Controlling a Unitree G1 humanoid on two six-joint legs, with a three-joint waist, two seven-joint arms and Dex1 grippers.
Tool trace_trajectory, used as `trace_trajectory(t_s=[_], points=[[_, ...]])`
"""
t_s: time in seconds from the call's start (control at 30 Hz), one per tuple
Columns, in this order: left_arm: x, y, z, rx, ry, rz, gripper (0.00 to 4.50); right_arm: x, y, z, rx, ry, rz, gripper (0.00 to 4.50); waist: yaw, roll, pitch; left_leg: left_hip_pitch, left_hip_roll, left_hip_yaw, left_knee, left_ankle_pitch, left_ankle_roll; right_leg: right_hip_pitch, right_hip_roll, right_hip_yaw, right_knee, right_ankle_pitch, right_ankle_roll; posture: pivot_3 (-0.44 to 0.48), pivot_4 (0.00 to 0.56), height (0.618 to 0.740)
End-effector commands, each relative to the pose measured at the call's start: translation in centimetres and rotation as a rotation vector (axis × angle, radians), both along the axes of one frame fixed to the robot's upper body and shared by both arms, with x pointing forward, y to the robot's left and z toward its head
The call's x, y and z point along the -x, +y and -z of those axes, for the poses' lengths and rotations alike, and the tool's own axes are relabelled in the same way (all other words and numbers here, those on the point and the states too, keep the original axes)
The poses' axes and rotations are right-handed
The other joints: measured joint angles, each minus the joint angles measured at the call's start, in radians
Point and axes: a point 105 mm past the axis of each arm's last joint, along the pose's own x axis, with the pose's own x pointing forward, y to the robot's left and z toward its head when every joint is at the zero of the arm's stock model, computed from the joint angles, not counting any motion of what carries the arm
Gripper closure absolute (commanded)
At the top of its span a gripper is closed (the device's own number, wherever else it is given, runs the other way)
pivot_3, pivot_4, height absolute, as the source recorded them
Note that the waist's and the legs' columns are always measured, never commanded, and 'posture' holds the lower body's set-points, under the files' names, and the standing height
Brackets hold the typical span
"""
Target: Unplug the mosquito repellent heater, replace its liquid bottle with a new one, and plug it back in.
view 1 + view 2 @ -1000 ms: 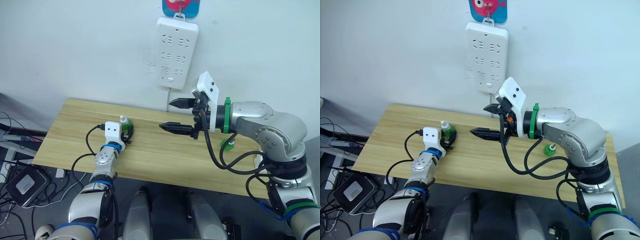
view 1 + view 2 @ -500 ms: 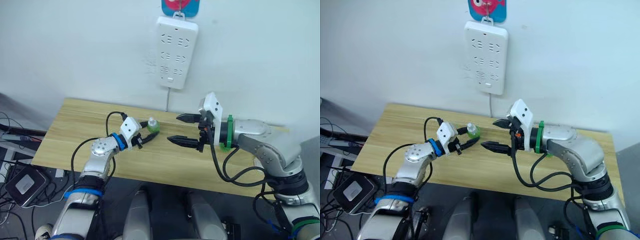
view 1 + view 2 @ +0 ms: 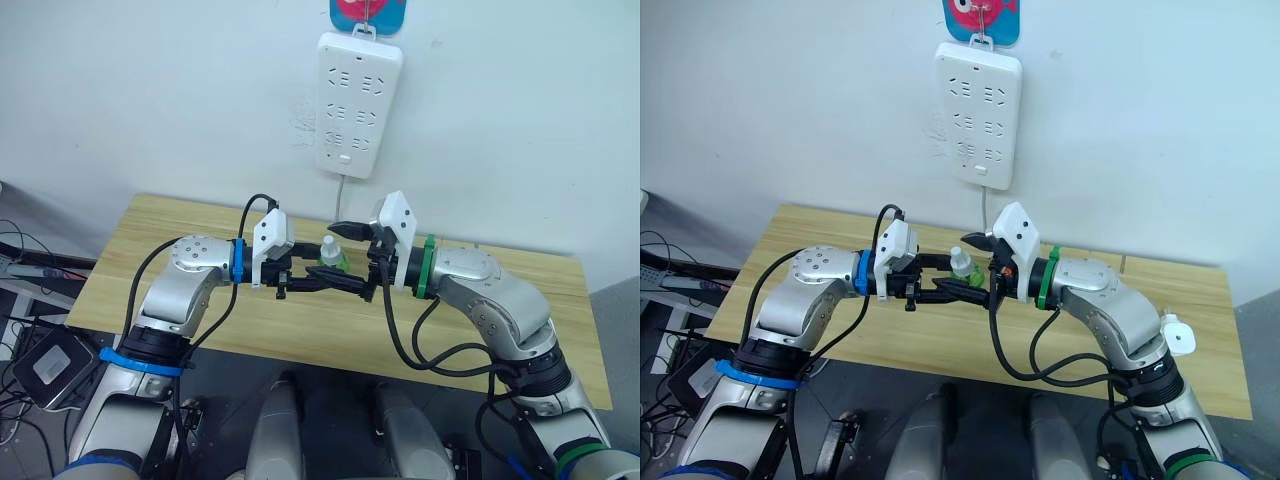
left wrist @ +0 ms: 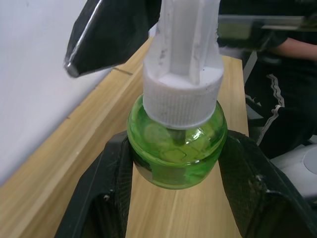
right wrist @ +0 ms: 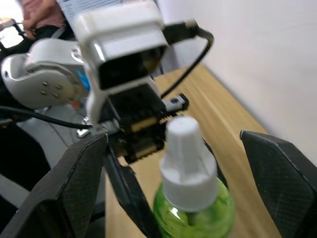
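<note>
Two grippers meet: left gripper (image 3: 318,280) clamps green bottle (image 4: 176,146); right gripper (image 3: 345,259) spread apart around its white cap (image 5: 185,163). Misaligned closing could knock bottle loose.

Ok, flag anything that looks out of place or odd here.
Nothing looks spilled or damaged. The green bottle is roughly upright and capped, clamped in the left tool, between the open fingers of the right tool. The power strip on the wall has nothing plugged in.
</note>
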Motion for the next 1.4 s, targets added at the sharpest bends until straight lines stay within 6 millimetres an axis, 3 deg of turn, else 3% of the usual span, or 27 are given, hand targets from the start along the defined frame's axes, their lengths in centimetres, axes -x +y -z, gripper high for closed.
trace_trajectory(t_s=[0.03, 0.3, 0.53, 0.6, 0.77, 0.9, 1.07, 1.2, 1.4], points=[[0.1, -0.1, -0.3, -0.001, -0.004, 0.017, 2.34, 0.2, -0.1, -1.0, -0.043, -0.041, 0.007, 0.6, 0.0, 0.0, 0.0, 0.0, 0.0, 0.0, 0.0, 0.0, 0.0, 0.0, 0.0, -0.001, 0.001, 0.0, 0.0, -0.026, 0.299, 0.74], [0.3, 0.1, -0.2, -0.012, -0.01, 0.023, 2.34, 0.7, -0.4, -1.0, -0.034, -0.046, -0.021, 3.48, 0.0, 0.0, 0.0, 0.0, 0.0, 0.0, 0.001, 0.0, 0.0, 0.0, 0.0, 0.0, 0.002, 0.0, 0.0, -0.01, 0.291, 0.74], [1.7, -0.2, -0.1, -0.016, -0.006, 0.067, 2.34, 2.1, -0.4, -1.0, -0.017, -0.016, -0.147, 3.52, 0.001, 0.0, 0.0, 0.0, 0.0, -0.001, 0.001, 0.0, 0.0, 0.0, 0.0, -0.001, 0.002, 0.003, -0.004, 0.027, 0.29, 0.74], [2.5, -0.5, -0.3, -0.015, -0.008, 0.102, 2.34, 2.8, 0.1, -2.1, -0.069, 0.018, -0.223, 3.52, 0.001, 0.0, 0.0, 0.0, 0.0, -0.001, 0.001, 0.0, 0.0, 0.0, 0.0, -0.001, 0.003, 0.003, -0.004, 0.036, 0.289, 0.74], [6.4, -1.0, 0.2, -0.094, 0.009, 0.316, 2.34, 5.3, 0.9, -2.7, 0.01, 0.006, -0.652, 3.52, 0.0, 0.0, 0.0, 0.002, 0.0, -0.001, 0.002, 0.0, 0.0, 0.0, 0.0, -0.001, 0.006, 0.003, -0.005, 0.083, 0.284, 0.74], [7.4, -0.4, 0.9, -0.142, 0.013, 0.364, 2.34, 4.9, 0.8, -1.8, 0.133, -0.066, -0.826, 3.52, 0.005, 0.0, 0.0, 0.003, 0.0, -0.001, 0.002, 0.0, 0.0, 0.001, 0.0, -0.001, 0.006, 0.002, -0.005, 0.113, 0.281, 0.74], [7.3, 0.1, 1.3, -0.152, 0.006, 0.34, 2.34, 3.9, 0.3, -2.0, 0.166, -0.091, -0.855, 3.52, 0.012, 0.0, 0.0, 0.003, 0.0, -0.001, 0.002, 0.0, 0.0, 0.001, 0.0, -0.003, 0.007, 0.002, -0.005, 0.106, 0.283, 0.74], [5.9, 0.6, 1.2, -0.143, -0.011, 0.263, 2.34, 3.0, -1.3, -2.3, 0.188, -0.078, -0.767, 2.13, 0.018, 0.0, 0.0, 0.003, 0.0, -0.001, 0.002, 0.0, 0.0, 0.001, 0.0, -0.003, 0.007, 0.002, -0.005, 0.087, 0.283, 0.74], [3.0, 0.9, 1.6, -0.099, -0.029, 0.098, 2.34, 2.4, -4.4, -0.6, 0.196, -0.044, -0.49, 0.04, 0.035, -0.001, -0.001, 0.002, -0.001, -0.002, 0.002, 0.0, 0.0, 0.001, -0.001, -0.004, 0.006, 0.002, -0.005, 0.063, 0.287, 0.74]])
